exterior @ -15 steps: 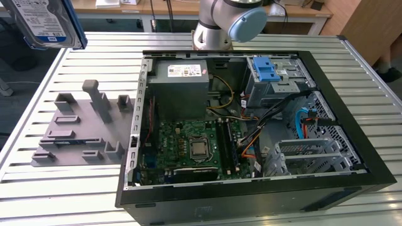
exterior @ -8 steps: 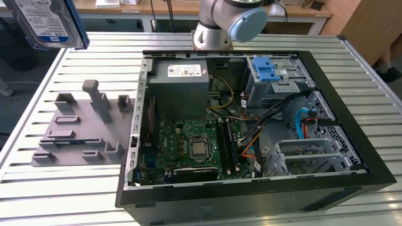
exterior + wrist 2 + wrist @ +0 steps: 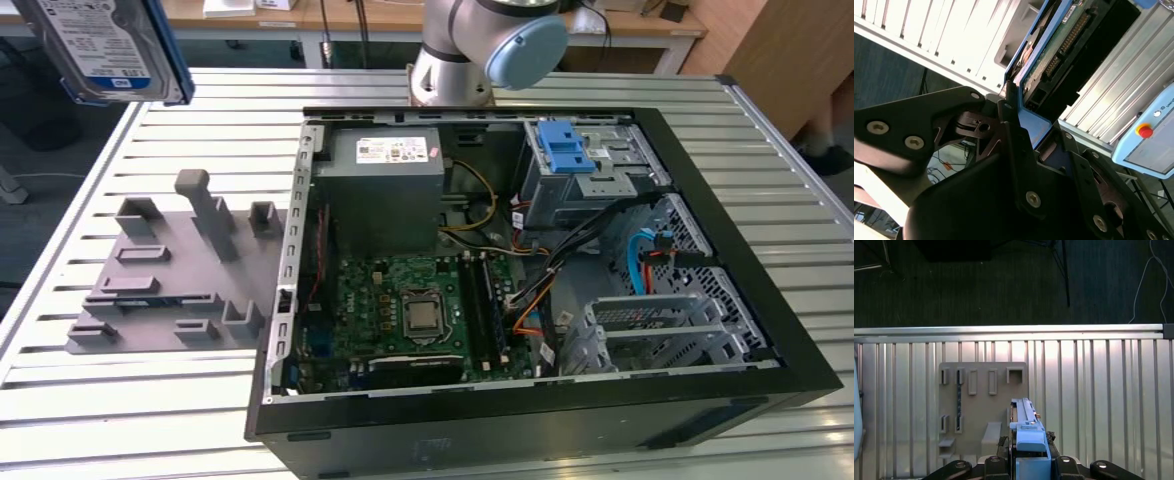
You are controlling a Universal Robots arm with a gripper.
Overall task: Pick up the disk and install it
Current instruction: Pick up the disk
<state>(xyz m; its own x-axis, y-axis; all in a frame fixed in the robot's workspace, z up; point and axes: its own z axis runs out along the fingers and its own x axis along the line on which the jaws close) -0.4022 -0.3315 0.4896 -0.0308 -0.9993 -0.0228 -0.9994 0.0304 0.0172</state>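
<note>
Silver-grey metal edged in blue plastic, the disk (image 3: 1026,425) hangs clamped in the end effector (image 3: 1029,462), clear of everything around it. Both wrist views show black fingers (image 3: 1011,125) closed on it from either side, a blue side rail (image 3: 1034,125) running between them. Its green circuit board (image 3: 1051,57) shows in the second wrist view. The disk's long axis runs straight out from the end effector, past the fingertips and down toward the counter (image 3: 1104,390), so it is carried on edge, not flat.

Directly beyond the disk's far end, well below the end effector, a grey rack (image 3: 981,410) of slots and pegs rests on the ribbed metal counter.

In the exterior view the disk shows its blue-and-white label (image 3: 100,45) high over the counter's corner, while the open computer case (image 3: 534,430) lies well apart from the end effector, beyond the rack and lower down. On the side of the case farthest from the end effector, a metal drive cage (image 3: 627,160) carries a blue latch (image 3: 567,150). A main board (image 3: 414,310), cables (image 3: 614,250) and a grey box (image 3: 387,165) with a white sticker fill the rest. The arm (image 3: 487,45) stands just past the case.

By the look of it the pick-up is done and the installing is not: disk and case are well apart, the disk upright, the case open at the top.
</note>
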